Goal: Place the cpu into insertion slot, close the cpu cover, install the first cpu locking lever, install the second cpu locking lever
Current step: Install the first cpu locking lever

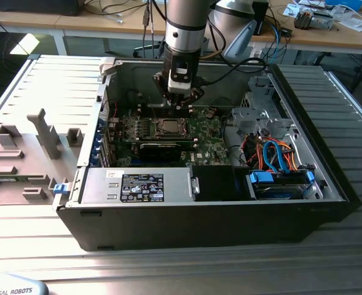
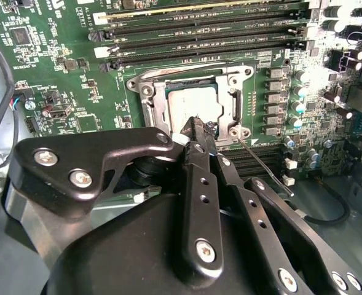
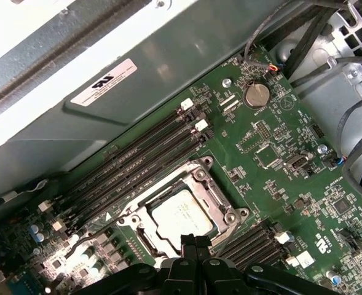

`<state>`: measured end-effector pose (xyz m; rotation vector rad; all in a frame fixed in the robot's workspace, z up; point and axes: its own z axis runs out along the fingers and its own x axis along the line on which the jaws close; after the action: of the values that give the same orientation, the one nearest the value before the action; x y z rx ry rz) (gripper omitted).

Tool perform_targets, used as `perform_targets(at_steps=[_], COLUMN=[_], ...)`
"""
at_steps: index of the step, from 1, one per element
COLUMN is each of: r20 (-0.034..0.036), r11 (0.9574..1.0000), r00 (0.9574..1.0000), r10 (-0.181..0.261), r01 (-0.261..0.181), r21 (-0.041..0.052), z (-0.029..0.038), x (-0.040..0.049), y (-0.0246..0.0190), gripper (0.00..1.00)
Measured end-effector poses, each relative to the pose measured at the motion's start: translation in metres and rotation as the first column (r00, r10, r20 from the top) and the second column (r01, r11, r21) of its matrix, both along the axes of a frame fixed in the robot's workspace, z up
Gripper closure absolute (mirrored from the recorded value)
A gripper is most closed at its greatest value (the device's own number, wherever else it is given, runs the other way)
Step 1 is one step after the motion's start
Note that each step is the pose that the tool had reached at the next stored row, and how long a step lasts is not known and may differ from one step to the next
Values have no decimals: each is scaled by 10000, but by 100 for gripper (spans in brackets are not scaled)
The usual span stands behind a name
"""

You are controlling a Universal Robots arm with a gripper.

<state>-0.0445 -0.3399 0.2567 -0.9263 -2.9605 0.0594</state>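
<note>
In the exterior view the gripper (image 1: 179, 106) hangs at 12 o'clock of the cpu (image 1: 167, 127), fingers pinched together with nothing seen between them. The cpu lies in the slot (image 2: 145, 91) under the lowered cover (image 2: 159, 104); a thin lever (image 2: 263, 167) juts from one corner.
</note>
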Motion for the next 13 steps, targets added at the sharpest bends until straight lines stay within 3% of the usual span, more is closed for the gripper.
perform_targets(at_steps=[13], r20=[0], r11=[9997], r00=[9997], r10=[237], r01=[-237], r21=[0], z=[0], x=[0], y=[0], gripper=[89])
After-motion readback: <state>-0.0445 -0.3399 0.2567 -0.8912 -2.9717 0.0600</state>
